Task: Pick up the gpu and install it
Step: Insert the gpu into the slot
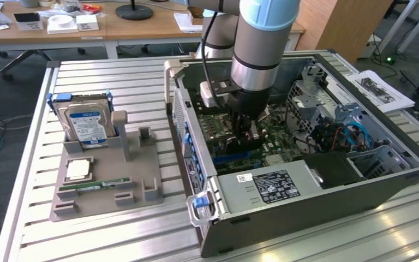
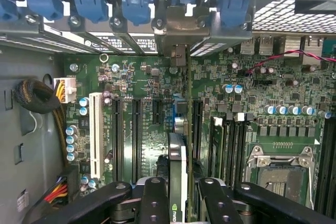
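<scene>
Standing on edge, the gpu (image 2: 177,177) runs parallel to the slots (image 2: 137,129).

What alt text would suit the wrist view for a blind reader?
The gripper clasps the gpu edge-on over the expansion slots of a green motherboard. An empty processor socket lies on the same board.
</scene>
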`<state>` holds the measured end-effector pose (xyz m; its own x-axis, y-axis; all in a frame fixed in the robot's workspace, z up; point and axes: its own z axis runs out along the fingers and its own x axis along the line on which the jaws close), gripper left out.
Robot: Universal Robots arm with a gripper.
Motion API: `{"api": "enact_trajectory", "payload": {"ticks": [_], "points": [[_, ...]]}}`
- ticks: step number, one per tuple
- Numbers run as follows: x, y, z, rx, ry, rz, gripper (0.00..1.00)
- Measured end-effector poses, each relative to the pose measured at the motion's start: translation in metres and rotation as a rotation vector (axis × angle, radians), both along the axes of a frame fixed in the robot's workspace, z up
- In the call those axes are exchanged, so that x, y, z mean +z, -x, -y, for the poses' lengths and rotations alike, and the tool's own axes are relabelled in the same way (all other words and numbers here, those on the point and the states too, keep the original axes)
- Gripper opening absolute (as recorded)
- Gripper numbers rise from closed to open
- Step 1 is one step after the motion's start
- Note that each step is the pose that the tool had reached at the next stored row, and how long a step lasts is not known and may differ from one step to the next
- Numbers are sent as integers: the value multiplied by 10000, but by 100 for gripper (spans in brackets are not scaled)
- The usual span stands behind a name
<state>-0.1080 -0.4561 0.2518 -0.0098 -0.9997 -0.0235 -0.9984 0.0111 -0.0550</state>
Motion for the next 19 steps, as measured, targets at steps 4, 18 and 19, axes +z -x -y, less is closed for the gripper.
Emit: {"api": "enact_trajectory", "payload": {"ticks": [4,18,19], "points": [[5,0,0,0,-2,1,27],[9,-65,0,-1,1,-4,27],[9,-65,0,-1,1,-4,27]]}}
